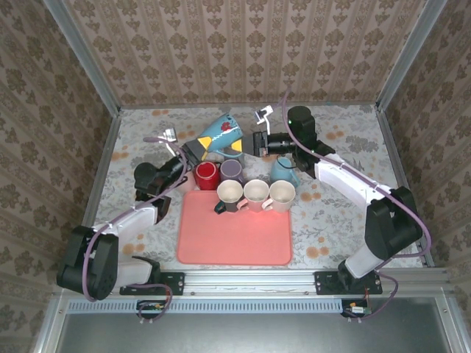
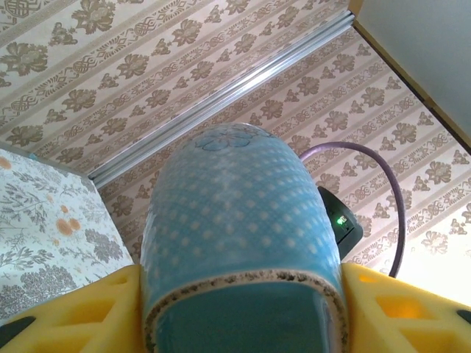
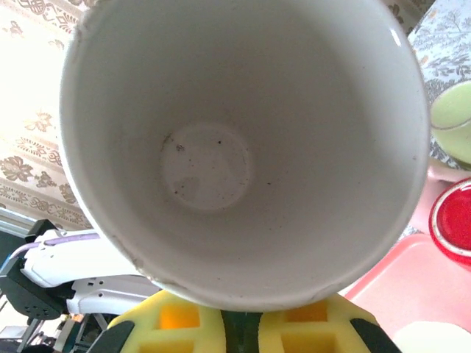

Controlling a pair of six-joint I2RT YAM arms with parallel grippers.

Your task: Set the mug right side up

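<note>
Over table (image 1: pixel 346 209), left end effector (image 1: pixel 194 150) and right end effector (image 1: pixel 254 142) clamp mug (image 1: pixel 221 134), white inside facing right wrist.

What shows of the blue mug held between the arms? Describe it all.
The blue mug looks glazed ceramic: blue with white dots and a flower motif outside, white inside, with an unglazed foot ring. It lies roughly sideways behind the other mugs, mouth toward the right gripper, which pinches its rim. The left gripper flanks its base with yellow pads.

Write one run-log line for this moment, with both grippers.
blue dotted ceramic mug: aloft, tilted | left gripper: around its base | right gripper: shut on rim
</note>
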